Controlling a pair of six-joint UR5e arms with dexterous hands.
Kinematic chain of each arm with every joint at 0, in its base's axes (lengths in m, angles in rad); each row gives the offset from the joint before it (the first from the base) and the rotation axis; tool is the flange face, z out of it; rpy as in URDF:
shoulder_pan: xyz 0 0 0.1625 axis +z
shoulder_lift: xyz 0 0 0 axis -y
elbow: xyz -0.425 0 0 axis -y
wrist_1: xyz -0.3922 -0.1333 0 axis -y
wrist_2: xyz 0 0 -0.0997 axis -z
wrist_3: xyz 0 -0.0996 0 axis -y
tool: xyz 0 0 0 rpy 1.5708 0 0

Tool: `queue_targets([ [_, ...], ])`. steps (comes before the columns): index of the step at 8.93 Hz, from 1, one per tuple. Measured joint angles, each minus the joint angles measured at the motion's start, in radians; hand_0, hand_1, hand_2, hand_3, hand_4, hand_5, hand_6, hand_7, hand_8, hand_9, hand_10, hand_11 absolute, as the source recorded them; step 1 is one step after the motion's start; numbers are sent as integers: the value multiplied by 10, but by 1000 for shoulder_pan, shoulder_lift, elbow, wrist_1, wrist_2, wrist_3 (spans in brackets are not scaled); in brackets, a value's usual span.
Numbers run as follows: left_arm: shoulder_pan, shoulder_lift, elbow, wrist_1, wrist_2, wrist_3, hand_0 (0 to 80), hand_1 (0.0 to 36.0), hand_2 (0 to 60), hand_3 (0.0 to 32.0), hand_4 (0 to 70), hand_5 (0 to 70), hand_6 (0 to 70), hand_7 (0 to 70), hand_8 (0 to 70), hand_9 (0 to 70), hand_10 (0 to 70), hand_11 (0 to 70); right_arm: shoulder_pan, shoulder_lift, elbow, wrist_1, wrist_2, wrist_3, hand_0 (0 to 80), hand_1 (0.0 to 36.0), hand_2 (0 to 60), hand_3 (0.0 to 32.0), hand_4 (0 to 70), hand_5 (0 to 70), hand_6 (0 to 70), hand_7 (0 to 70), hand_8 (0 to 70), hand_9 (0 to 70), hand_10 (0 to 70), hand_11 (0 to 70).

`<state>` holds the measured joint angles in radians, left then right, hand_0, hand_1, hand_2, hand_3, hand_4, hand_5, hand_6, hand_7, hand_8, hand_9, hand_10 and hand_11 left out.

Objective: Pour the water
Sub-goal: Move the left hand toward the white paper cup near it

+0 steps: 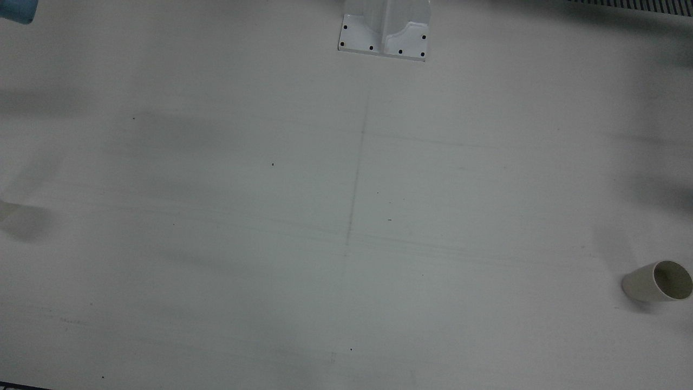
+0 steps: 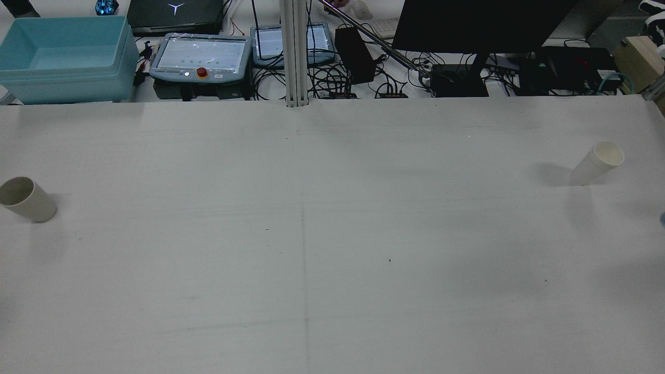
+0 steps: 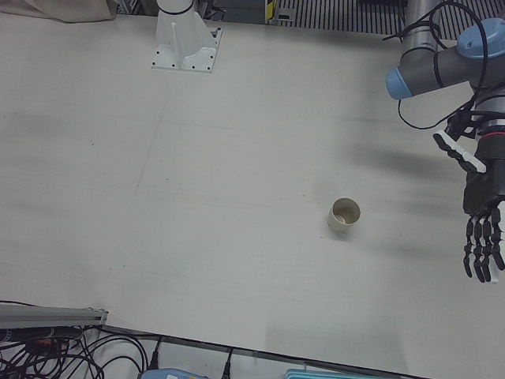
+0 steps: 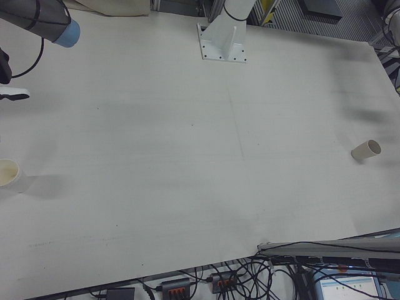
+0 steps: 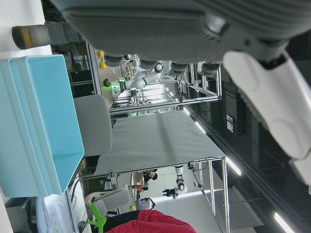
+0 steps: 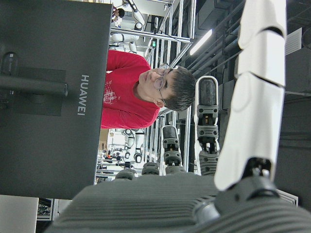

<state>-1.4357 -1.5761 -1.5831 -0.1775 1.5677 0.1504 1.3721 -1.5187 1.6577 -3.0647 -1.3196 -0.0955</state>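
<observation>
A beige cup [image 2: 27,199] stands upright on the white table [image 2: 332,249] on my left side; it also shows in the front view [image 1: 657,281] and the left-front view [image 3: 344,215]. A white paper cup [image 2: 597,162] stands on my right side, and it also shows in the right-front view [image 4: 9,175]. My left hand [image 3: 481,225] hangs open above the table, to the side of the beige cup and apart from it. My right hand [image 4: 5,69] is only partly in that view, up and away from the white cup; its own view shows its fingers [image 6: 257,87] stretched out, holding nothing.
A blue bin [image 2: 62,57], a teach pendant [image 2: 200,57], a dark monitor [image 2: 483,26] and cables lie beyond the table's far edge. An aluminium post [image 2: 294,52] stands at that edge. A white pedestal [image 1: 384,30] is bolted on the robot's side.
</observation>
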Motion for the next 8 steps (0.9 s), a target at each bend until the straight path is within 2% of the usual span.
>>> queue_targets([
  [3,2,10,4,-9,0,3,416,0,0,134,79,0,0,49,0,0,0,0,-1,-13,6,0,-1,-4,566,181,55,0,365,259,133,203,16,26,0,0],
  [4,6,20,36,-42,-2,10,411,0,0,136,78,0,0,47,0,0,0,0,-4,-33,6,0,-1,-14,573,202,118,0,365,290,141,234,18,32,0,0],
  [5,24,37,102,-114,-4,31,414,0,0,142,68,0,0,39,0,0,0,0,-7,-56,7,1,0,-26,594,245,287,0,423,462,260,433,89,125,0,2],
  [6,48,52,192,-211,-5,67,406,0,0,108,84,0,0,43,0,0,1,3,-11,-75,9,1,0,-35,605,269,407,0,522,621,381,610,168,236,36,70],
  [7,63,69,258,-298,-4,125,392,0,0,52,103,0,0,51,0,0,29,49,-22,-86,8,1,-4,-38,577,301,600,0,588,700,450,700,212,294,73,123],
  [8,76,85,292,-353,-2,182,392,0,0,48,106,0,0,51,0,0,26,45,-38,-90,7,1,-9,-40,571,304,600,0,612,700,454,697,216,299,72,120],
])
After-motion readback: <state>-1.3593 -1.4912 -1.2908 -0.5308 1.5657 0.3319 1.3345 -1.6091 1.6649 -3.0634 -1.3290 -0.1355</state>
